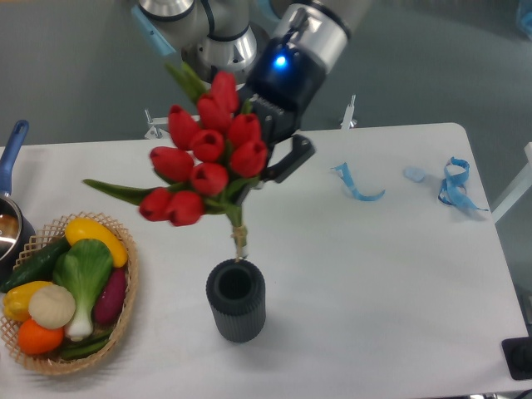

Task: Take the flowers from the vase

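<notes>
The pincer [264,166] grips the flowers [208,162] just below the buds. The stem end hangs at twelve o'clock of the vase [236,300], apparently just clear of its mouth; the lift looks nearly complete.

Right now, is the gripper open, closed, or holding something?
Gripper: closed on the bunch of red tulip flowers, stem ends just above the ribbed dark grey vase.

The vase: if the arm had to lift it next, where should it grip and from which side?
Grip the vase across its ribbed cylindrical wall, descending from above. It stands upright with an open mouth, but the flowers held by the gripper hang just over it.
</notes>
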Robot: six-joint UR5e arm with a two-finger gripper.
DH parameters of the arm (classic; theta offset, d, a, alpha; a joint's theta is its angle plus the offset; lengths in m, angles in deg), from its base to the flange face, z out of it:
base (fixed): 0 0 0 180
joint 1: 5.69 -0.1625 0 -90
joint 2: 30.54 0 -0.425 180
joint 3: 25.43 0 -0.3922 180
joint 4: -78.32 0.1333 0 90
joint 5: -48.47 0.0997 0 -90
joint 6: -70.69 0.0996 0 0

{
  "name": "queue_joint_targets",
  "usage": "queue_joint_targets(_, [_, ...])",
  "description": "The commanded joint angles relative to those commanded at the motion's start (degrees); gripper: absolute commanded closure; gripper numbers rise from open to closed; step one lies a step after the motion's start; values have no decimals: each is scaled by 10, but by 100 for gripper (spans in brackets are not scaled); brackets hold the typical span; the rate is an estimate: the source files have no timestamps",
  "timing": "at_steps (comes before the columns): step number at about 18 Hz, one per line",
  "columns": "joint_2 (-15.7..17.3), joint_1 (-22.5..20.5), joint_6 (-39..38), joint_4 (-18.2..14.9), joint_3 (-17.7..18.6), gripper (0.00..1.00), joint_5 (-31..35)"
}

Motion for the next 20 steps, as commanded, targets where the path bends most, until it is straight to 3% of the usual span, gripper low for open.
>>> queue_joint_targets(6, [-10,-30,6,1,13,62,1])
queue_joint_targets(13, [-48,-64,47,3,17,60,2])
queue_joint_targets(20, [-50,-75,65,4,37,60,1])
